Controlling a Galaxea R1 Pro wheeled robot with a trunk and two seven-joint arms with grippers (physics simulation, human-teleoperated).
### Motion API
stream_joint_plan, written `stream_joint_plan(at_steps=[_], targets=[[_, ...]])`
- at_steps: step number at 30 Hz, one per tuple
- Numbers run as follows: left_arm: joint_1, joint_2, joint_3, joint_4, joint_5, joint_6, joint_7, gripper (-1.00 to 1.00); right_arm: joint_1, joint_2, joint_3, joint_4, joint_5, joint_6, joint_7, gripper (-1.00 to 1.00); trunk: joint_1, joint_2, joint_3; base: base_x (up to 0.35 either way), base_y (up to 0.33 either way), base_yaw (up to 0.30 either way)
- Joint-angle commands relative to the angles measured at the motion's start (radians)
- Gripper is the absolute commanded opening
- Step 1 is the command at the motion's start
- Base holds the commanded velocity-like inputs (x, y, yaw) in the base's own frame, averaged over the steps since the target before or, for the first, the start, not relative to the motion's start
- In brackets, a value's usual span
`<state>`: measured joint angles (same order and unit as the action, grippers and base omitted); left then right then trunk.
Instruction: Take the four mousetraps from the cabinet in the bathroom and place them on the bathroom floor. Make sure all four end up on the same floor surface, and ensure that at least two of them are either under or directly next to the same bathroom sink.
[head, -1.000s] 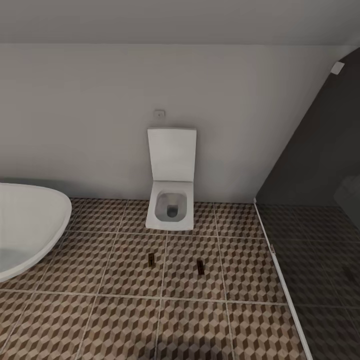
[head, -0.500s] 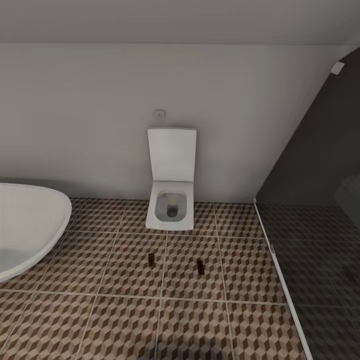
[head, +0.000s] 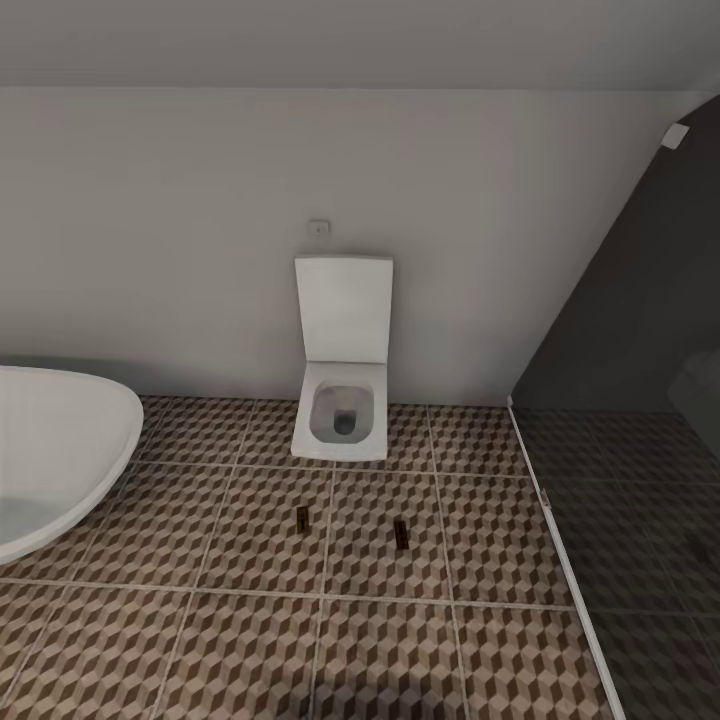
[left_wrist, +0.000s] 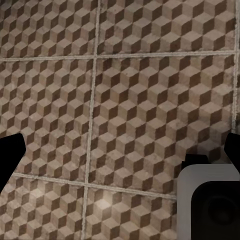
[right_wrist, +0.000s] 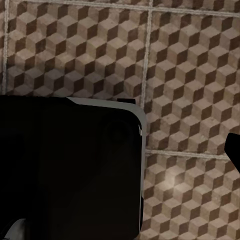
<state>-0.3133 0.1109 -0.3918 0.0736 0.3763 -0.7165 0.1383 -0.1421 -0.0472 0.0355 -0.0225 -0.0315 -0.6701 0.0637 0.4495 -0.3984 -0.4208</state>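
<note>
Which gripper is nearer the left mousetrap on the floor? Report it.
Cannot tell. The left gripper and the right gripper both face patterned bathroom floor tiles from similar-looking heights, while the left mousetrap lies in front of the toilet.

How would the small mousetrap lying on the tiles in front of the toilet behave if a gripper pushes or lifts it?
The right mousetrap lies flat on the bathroom floor, so it would probably slide rather than roll or tip. It looks small and thin, so likely light and stiff. Being so low, it may be hard to get fingers under.
</note>
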Motion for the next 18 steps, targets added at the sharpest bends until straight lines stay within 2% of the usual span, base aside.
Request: stream_joint_plan(at_steps=[1,18], targets=[[-0.001,-0.001,-0.009,0.003,0.003,-0.004,0.004,1.0,-0.001,0.0,0.003,0.001,-0.004,-0.003,0.004,1.0,0.0,-0.002,-0.001,0.0,0.0,0.0],[-0.001,-0.001,-0.009,0.003,0.003,-0.004,0.004,1.0,-0.001,0.0,0.003,0.001,-0.004,-0.003,0.004,1.0,0.0,-0.002,-0.001,0.0,0.0,0.0]])
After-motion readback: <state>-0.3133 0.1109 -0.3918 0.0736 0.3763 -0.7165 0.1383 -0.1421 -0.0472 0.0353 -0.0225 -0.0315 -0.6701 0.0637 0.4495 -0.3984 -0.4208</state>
